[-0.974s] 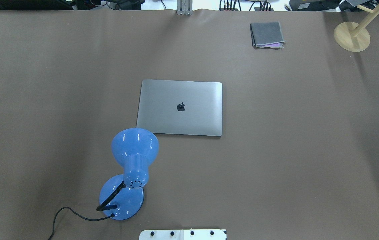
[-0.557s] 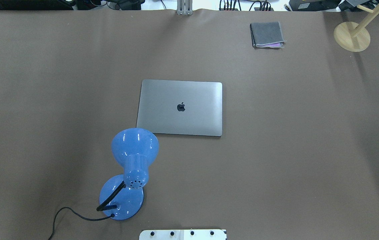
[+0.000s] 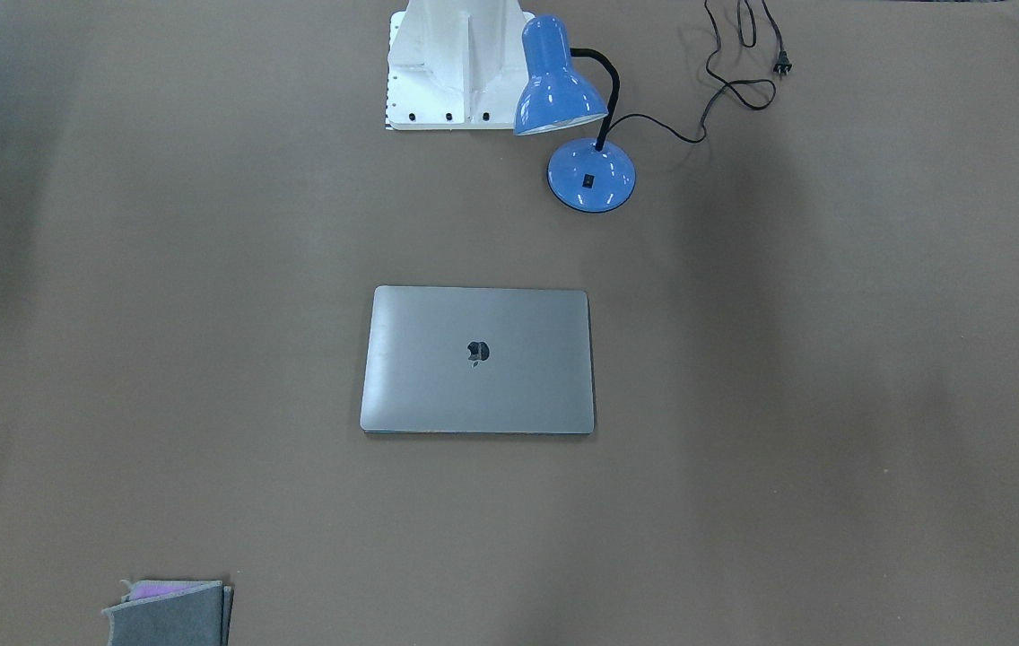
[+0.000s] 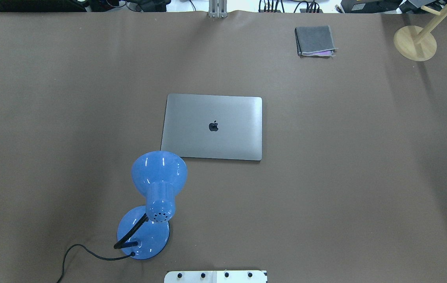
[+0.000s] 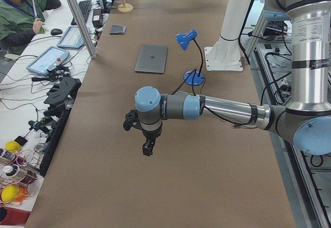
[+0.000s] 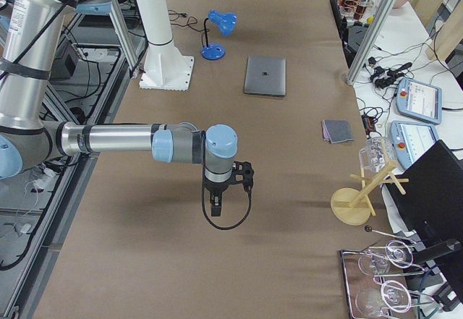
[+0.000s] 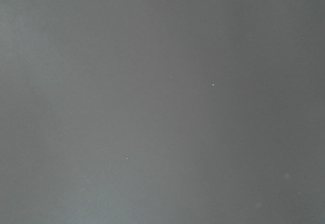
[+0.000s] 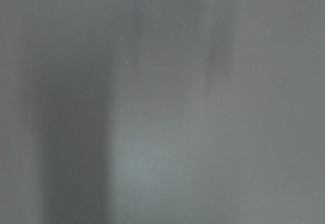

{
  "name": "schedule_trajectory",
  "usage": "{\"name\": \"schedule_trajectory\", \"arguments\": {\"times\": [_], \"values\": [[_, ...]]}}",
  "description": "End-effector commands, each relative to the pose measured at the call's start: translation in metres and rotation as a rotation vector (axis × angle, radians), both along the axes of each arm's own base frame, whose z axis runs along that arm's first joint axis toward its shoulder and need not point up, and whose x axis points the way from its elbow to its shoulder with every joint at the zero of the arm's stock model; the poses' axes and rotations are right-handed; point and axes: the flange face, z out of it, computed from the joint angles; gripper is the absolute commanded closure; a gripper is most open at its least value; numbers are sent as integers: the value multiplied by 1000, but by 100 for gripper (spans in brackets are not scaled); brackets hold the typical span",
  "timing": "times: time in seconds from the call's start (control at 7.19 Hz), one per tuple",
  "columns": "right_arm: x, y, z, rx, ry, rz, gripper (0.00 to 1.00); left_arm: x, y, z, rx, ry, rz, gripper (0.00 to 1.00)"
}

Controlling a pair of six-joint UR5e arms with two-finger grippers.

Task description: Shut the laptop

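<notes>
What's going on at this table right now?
Nothing is being handled. The laptop lies flat on the table with its lid down, logo up, near the blue lamp. The left gripper and right gripper hang over bare table toward opposite ends, well away from it.

Both wrist views only blurred grey, left pincer (image 5: 148,149) and right pincer (image 6: 215,207) too small to tell jaw gap, grey cloth stack (image 3: 170,615) cut by bottom edge, blue lamp shade (image 4: 159,169) covering laptop (image 4: 212,126) corner
</notes>
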Motion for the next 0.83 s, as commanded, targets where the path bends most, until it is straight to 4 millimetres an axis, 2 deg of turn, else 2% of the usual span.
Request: {"name": "schedule_trajectory", "arguments": {"times": [0.0, 0.7], "values": [[-2, -1, -1, 1, -1, -5, 0, 0, 0, 2, -3, 0, 0, 2], [-6, -1, -3, 2, -25, -11, 0, 1, 0, 0, 1, 0, 3, 2]]}}
